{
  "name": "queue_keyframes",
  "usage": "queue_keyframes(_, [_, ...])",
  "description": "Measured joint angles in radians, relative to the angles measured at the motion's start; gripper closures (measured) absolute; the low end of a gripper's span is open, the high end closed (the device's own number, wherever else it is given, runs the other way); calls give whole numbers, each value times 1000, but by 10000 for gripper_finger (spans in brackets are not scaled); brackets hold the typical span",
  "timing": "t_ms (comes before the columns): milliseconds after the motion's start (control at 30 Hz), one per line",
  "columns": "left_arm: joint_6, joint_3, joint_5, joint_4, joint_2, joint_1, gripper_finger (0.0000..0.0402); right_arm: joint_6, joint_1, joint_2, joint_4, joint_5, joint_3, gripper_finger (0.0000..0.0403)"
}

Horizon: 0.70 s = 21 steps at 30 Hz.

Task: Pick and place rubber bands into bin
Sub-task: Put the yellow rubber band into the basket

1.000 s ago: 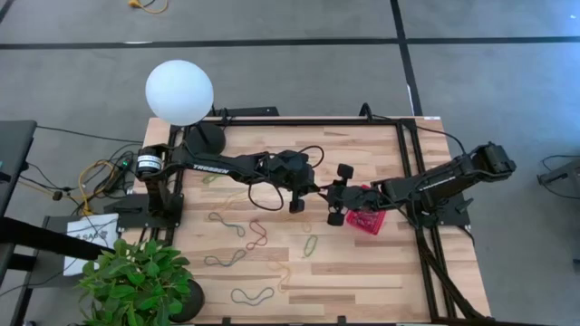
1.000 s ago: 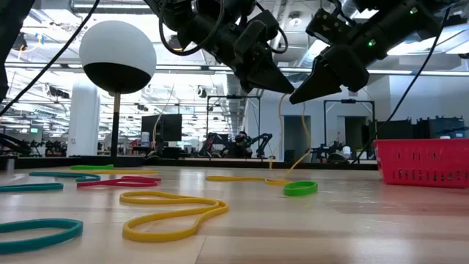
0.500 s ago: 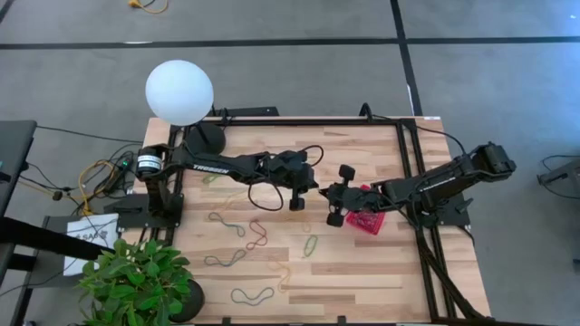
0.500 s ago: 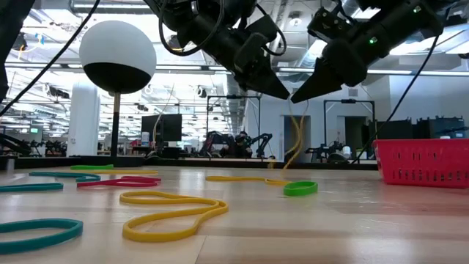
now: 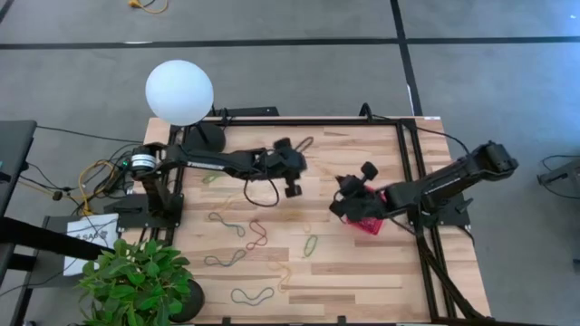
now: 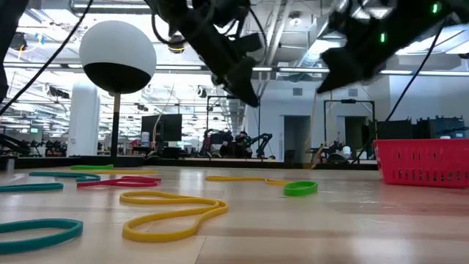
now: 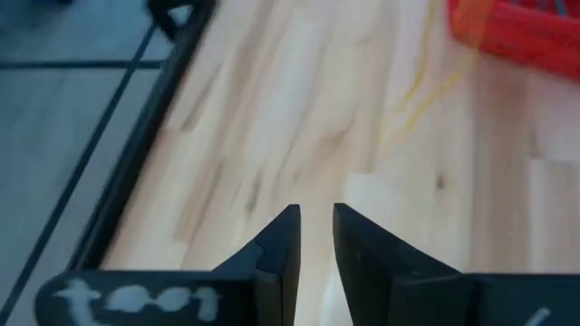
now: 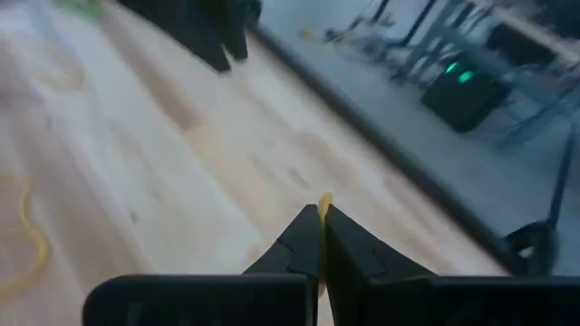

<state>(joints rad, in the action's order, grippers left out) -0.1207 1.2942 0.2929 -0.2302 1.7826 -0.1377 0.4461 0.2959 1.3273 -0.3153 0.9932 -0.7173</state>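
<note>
My right gripper [image 5: 343, 200] hovers at the left rim of the red bin [image 5: 369, 220], shut on a yellow rubber band [image 8: 323, 200]. My left gripper [image 5: 303, 166] hangs above the table's middle, left of the right one. Its fingers are a narrow gap apart in the left wrist view [image 7: 314, 226] and hold nothing. Several more rubber bands, among them green [image 5: 310, 244], red [image 5: 256, 237] and yellow [image 6: 173, 214], lie flat on the wood toward the near left. In the low view the bin [image 6: 423, 163] stands on the table at the right. My right gripper pinches the yellow rubber band between its two fingertips; only a small bit of it [image 8: 323, 198] shows at the tips in the right wrist view. The gripper is well above the table. How the band hangs below cannot be made out.
A lamp with a white globe [image 5: 179, 91] stands at the far left corner, a potted plant [image 5: 136, 281] at the near left. A black frame rail [image 5: 407, 172] runs along the right side behind the bin. Rubber bands lie on the wood between the grippers and the near edge.
The two grippers met tip to tip above the table's middle with the yellow band hanging there. They have since parted. The left gripper drew back toward the left and far side. The right gripper swung right toward the bin, taking the band along.
</note>
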Motion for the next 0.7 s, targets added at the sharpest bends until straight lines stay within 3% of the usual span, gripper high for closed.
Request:
queue_keyframes(167, [-3, 0, -30, -143, -122, -40, 343, 140, 80, -56, -283, 62, -137, 402])
queue_keyframes(333, [4, -54, -51, -215, -283, -97, 343, 456, 169, -96, -619, 51, -227, 403])
queue_keyframes(433, [53, -187, -122, -177, -401, -126, 343, 680, 229, -107, -749, -6, -228, 403])
queue_keyframes(533, [98, -383, -186, -20, -527, -139, 343, 860, 281, -96, -849, -75, -213, 403])
queue_keyframes(700, [195, -676, -216, 244, -687, -140, 343, 993, 306, -44, -888, -166, -190, 403])
